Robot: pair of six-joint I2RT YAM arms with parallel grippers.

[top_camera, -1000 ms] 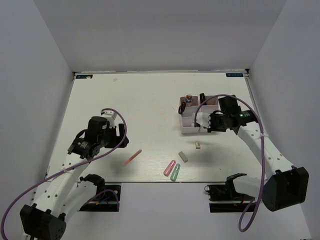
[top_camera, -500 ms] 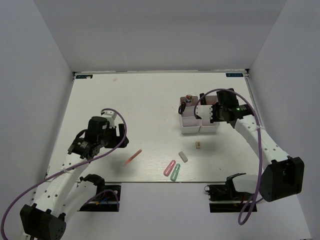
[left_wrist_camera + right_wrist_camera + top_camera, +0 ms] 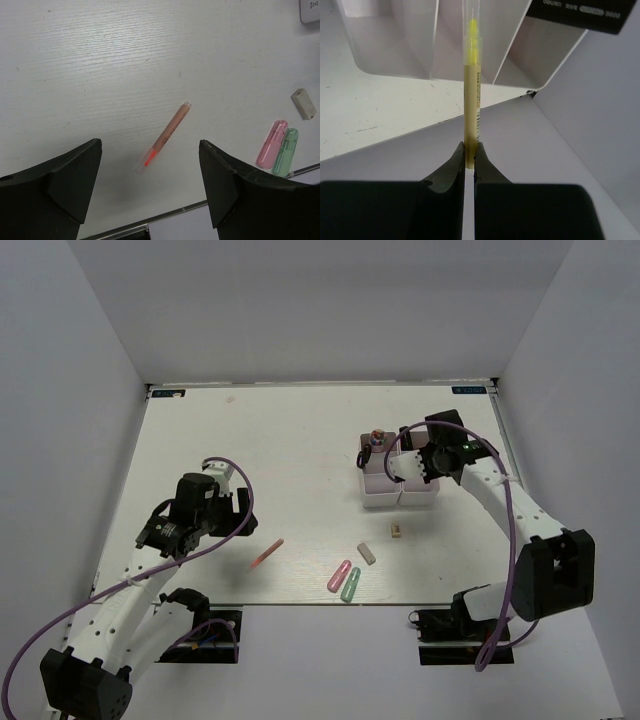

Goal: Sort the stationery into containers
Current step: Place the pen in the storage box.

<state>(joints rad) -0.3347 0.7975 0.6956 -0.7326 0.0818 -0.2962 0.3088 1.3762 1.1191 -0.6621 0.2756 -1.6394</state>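
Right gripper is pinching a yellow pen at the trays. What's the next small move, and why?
Probably ease the right gripper a little toward the trays before any release. The yellow pen is clamped at its near end and its far end points between two tray walls, so it looks lined up, but I can't tell that it is seated.

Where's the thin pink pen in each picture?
Top external: the pink pen lies left of the pink eraser.
Left wrist: in the middle, pink eraser to its right.
Right wrist: not there; a yellow pen is held instead.
Shared landmark: the pink eraser.
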